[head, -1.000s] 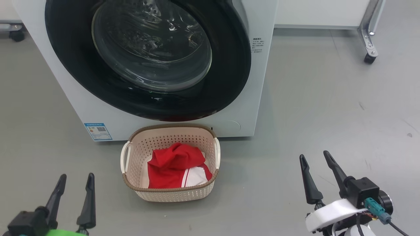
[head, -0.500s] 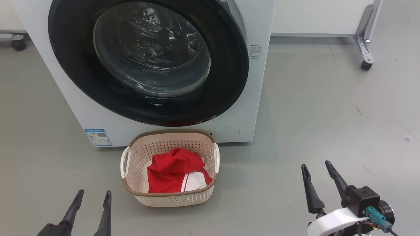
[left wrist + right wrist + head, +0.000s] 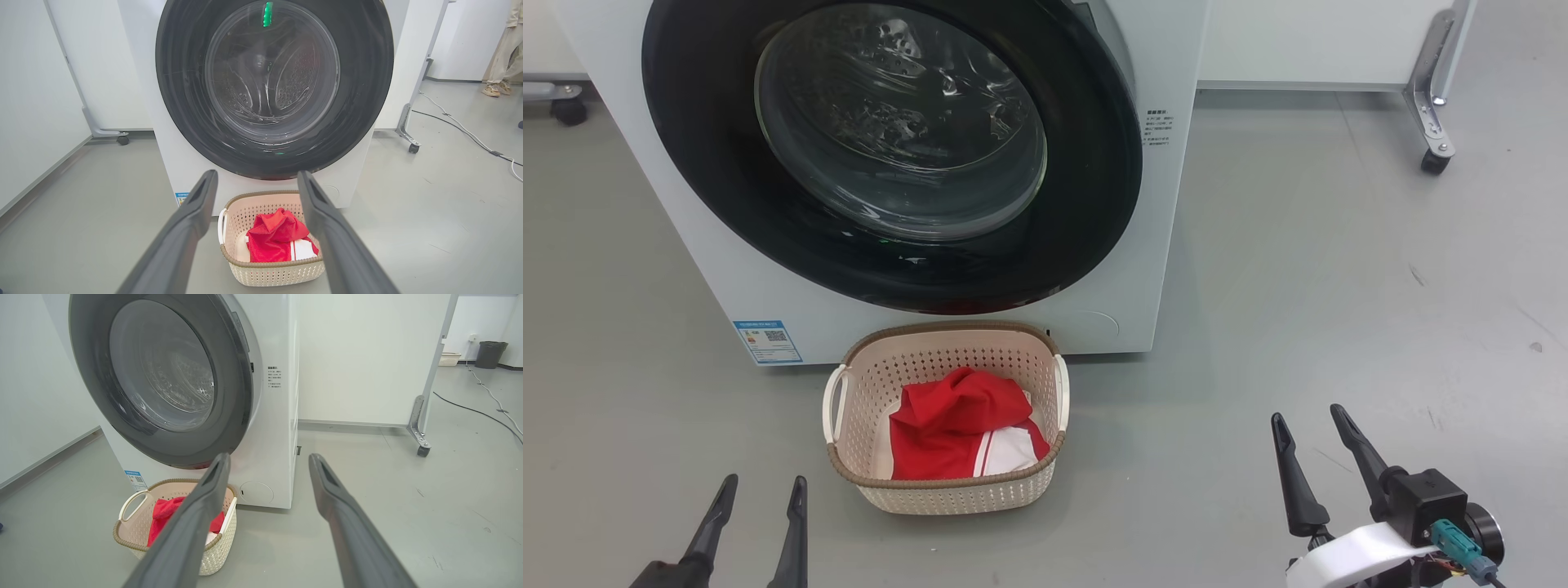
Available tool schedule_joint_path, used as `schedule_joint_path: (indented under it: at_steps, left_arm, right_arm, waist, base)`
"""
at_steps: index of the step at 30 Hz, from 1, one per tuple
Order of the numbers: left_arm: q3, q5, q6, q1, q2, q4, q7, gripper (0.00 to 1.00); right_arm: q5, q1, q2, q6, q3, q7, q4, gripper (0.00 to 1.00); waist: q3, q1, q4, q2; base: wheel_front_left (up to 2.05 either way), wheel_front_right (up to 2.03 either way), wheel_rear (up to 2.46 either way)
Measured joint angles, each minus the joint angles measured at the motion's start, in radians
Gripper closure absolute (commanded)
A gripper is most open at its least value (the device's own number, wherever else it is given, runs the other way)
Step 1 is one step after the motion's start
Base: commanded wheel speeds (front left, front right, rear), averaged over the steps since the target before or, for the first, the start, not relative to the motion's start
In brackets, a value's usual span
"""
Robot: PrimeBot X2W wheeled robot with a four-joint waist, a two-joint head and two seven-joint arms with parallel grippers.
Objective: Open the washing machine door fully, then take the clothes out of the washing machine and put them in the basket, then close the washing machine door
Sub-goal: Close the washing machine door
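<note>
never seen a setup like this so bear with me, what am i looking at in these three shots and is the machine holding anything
These come from a wheeled two-armed robot. One picture is from a camera on its head, looking down; the other two are from cameras on its wrists, looking along each arm's jaws. The left jaws and right jaws are both open and hold nothing. In front stands a white washing machine with its round black door looking closed. On the grey floor before it sits a cream basket with red and white clothes inside.
</note>
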Motion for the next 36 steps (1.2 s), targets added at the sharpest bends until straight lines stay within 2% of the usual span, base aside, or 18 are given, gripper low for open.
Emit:
schedule_joint_path:
  at_steps: [10,11,13,18,27,36]
  left_arm:
    - [-0.004,0.003,0.009,0.000,-0.006,0.000,-0.005,0.00]
    - [-0.004,0.005,0.009,0.000,-0.007,0.000,-0.005,0.00]
    - [-0.006,0.010,0.010,0.000,-0.009,0.000,-0.005,0.00]
    - [-0.018,0.028,0.010,0.000,-0.011,-0.002,-0.005,0.00]
    - [-0.023,0.035,0.013,-0.001,-0.012,-0.005,-0.005,0.00]
    - [-0.023,0.035,0.020,-0.004,-0.027,-0.027,-0.007,0.00]
  right_arm:
    - [-0.001,0.000,0.002,0.001,0.000,0.000,-0.005,0.00]
    - [-0.001,0.000,0.003,0.001,0.000,0.000,-0.005,0.11]
    - [-0.001,0.000,0.004,0.001,-0.001,0.000,-0.006,1.00]
    - [-0.001,0.000,0.006,0.002,-0.009,0.000,-0.007,1.00]
    - [-0.007,-0.009,-0.006,0.028,-0.003,0.000,-0.006,1.00]
    - [-0.009,-0.124,-0.022,0.058,0.029,0.000,0.016,1.00]
  waist:
    - [0.000,0.0000,-0.001,0.0000]
    - [0.000,0.0000,-0.001,0.0000]
    - [0.000,0.0000,0.000,0.0000]
    - [0.002,0.0000,0.008,0.0000]
    - [0.010,0.0000,0.048,0.0000]
    - [0.037,0.0000,0.109,0.0000]
  base:
    - [0.00,0.00,0.00]
    - [0.00,0.00,0.00]
    - [0.00,0.00,0.00]
    - [0.00,0.00,0.00]
    - [0.00,0.00,0.00]
    - [0.00,0.00,0.00]
